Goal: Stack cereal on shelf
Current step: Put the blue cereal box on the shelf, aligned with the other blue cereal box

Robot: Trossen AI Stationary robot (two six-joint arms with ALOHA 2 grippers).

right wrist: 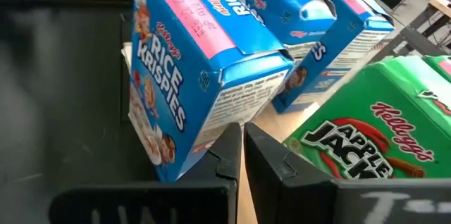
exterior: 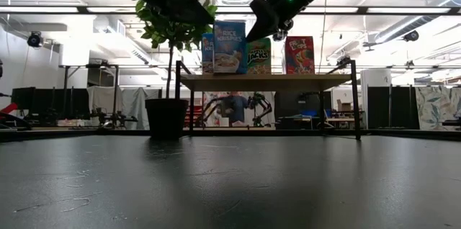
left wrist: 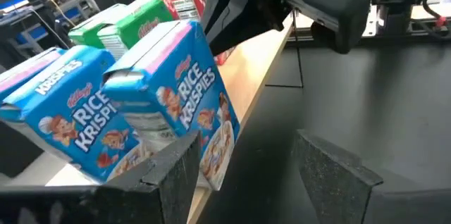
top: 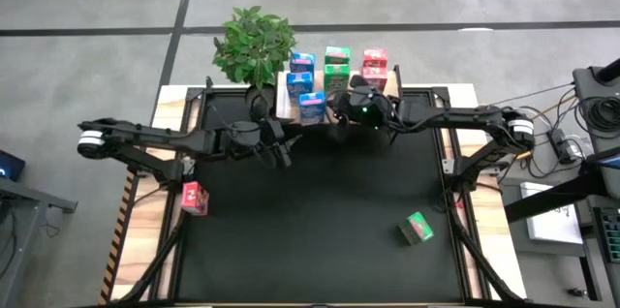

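Stacking is part done: the shelf [top: 287, 107] at upper centre carries seven boxes, a red box [top: 195, 198] at left and a green box [top: 418, 229] at lower right lie loose on the open surface [top: 320, 221], left gripper [top: 281, 153] jaws released, right gripper [top: 341, 114] jaws clenched empty beside the front blue box [top: 311, 107]; next calls for pushing that crooked box straight in its row.

The shelf [top: 287, 95] is set at the far edge of the bench [top: 320, 221], with a potted plant [top: 254, 45] just beside its left end. Seven cereal boxes [top: 312, 107] are lined up on it in three rows running front to back. Two more boxes are left down on the bench: one [top: 195, 198] near the left edge, another [top: 418, 229] toward the near right. Both hands are parked up by the shelf, the left hand [top: 282, 149] before its left end, the right hand [top: 341, 112] against the middle row.
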